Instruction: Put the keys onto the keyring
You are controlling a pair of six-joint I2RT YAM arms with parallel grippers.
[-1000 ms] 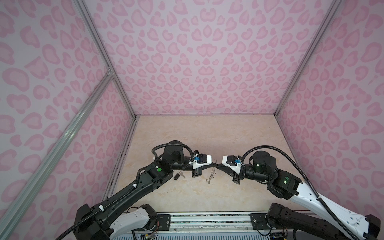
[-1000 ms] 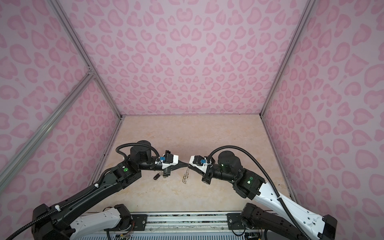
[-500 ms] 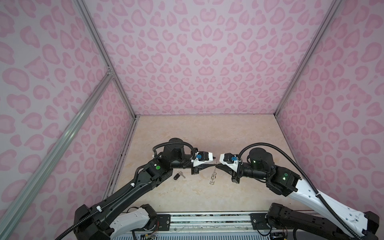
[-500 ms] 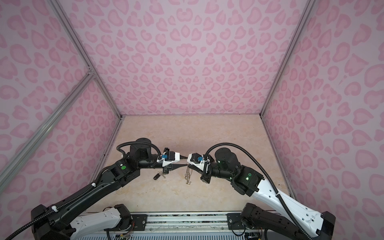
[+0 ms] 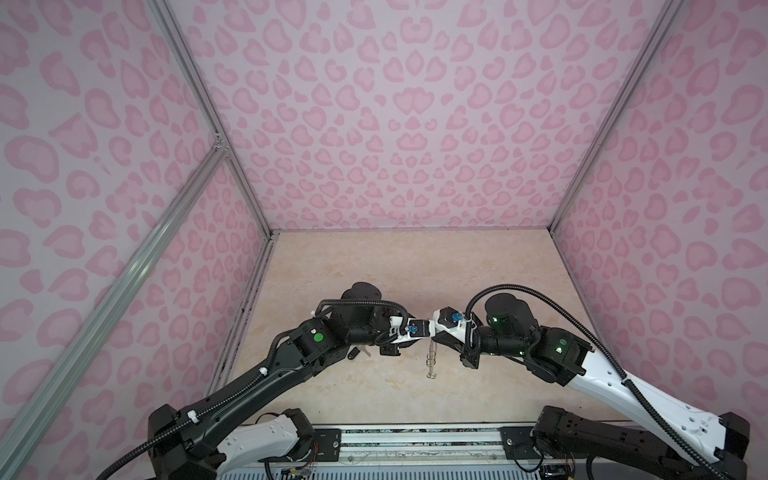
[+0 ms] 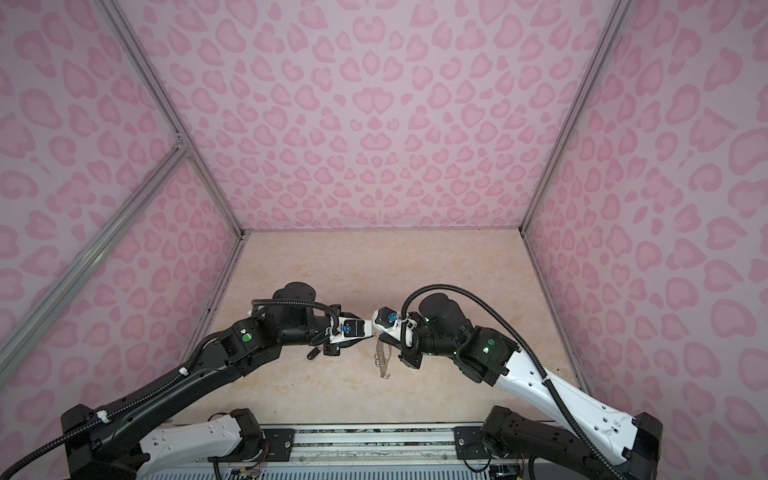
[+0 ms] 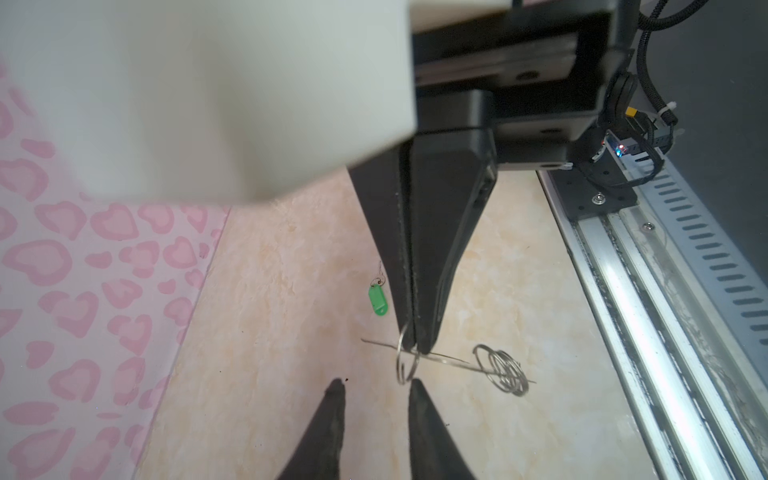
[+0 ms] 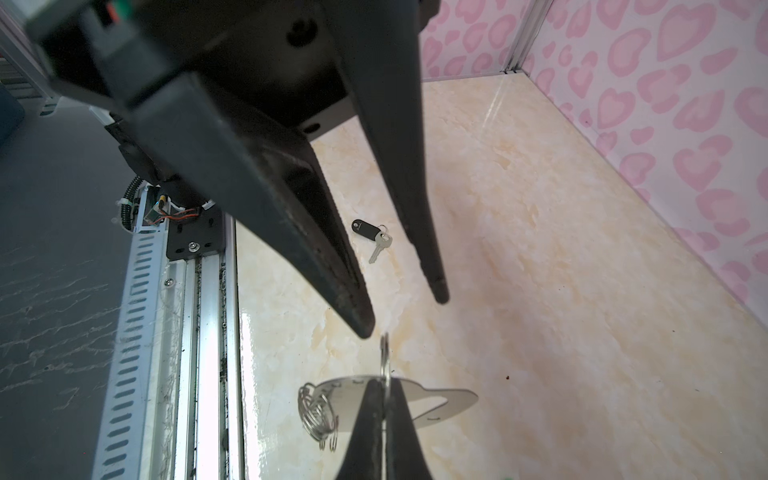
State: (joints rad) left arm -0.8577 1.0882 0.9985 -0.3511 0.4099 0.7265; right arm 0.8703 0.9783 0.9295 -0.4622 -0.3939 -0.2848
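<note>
While right gripper (image 8: 380, 384) clamps: jaws are together on the keyring (image 8: 440, 401), pinching the plate's straight edge beside one upright wire ring (image 8: 385, 357).
Left gripper (image 7: 376, 388): jaws stand apart and empty, tips just short of that upright ring.
Change: these jaws were closed one second ago and are now parted; both arms have drawn closer together.
Spare rings (image 8: 316, 411): bunched at one end of the plate, unused.
Black-tag key (image 8: 370, 235): lies on the table (image 8: 540, 291), well apart from the keyring.
Green-tag key (image 7: 377, 300): lies on the table, near the right fingers in the left wrist view.
Task meaning: neither key appears threaded; the parted jaws probably prepare to take the upright ring.
</note>
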